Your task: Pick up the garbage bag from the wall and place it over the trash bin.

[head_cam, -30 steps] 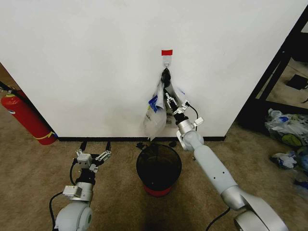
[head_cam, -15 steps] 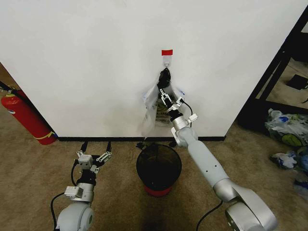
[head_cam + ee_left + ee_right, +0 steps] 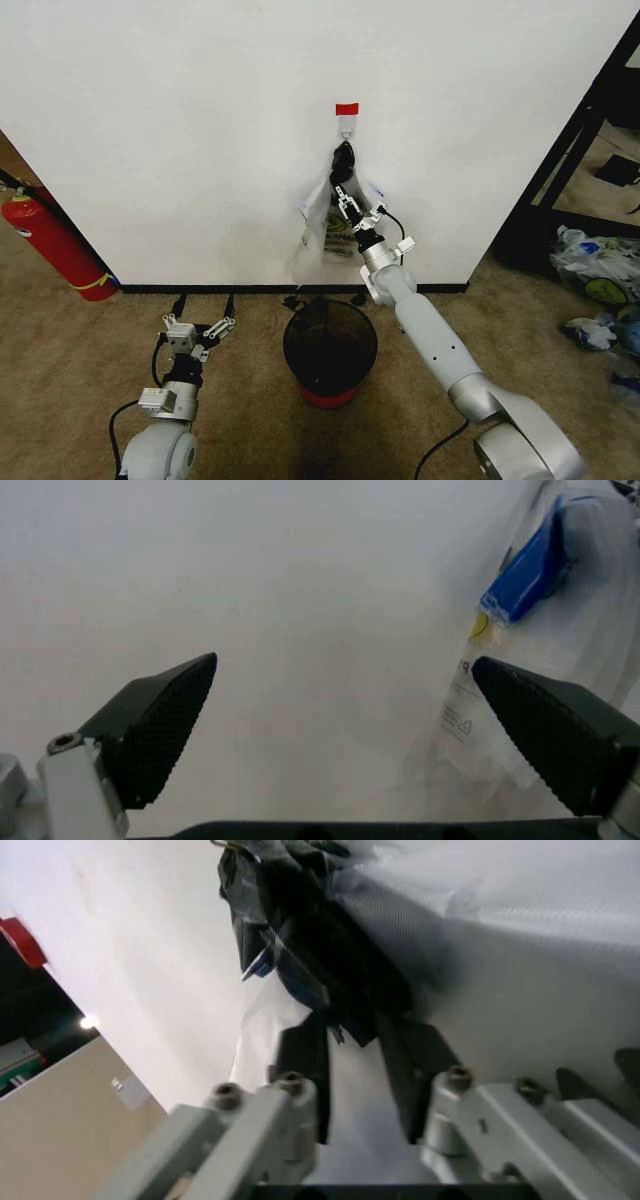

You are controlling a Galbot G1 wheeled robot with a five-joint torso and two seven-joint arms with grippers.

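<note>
Garbage bag of thin see-through whitish plastic, printed with dark letters and a blue patch, hangs against the plain white wall from a small hook under a strip of red tape, directly above the round black mesh trash bin with its red base. At the far left a red fire extinguisher leans by the wall. The left hand sits low over the carpet, pointing at the wall with its fingers spread wide and holding nothing. The right arm stretches up and forward, its right hand at the bag's dark gathered neck, fingers narrowly parted around the plastic.
</note>
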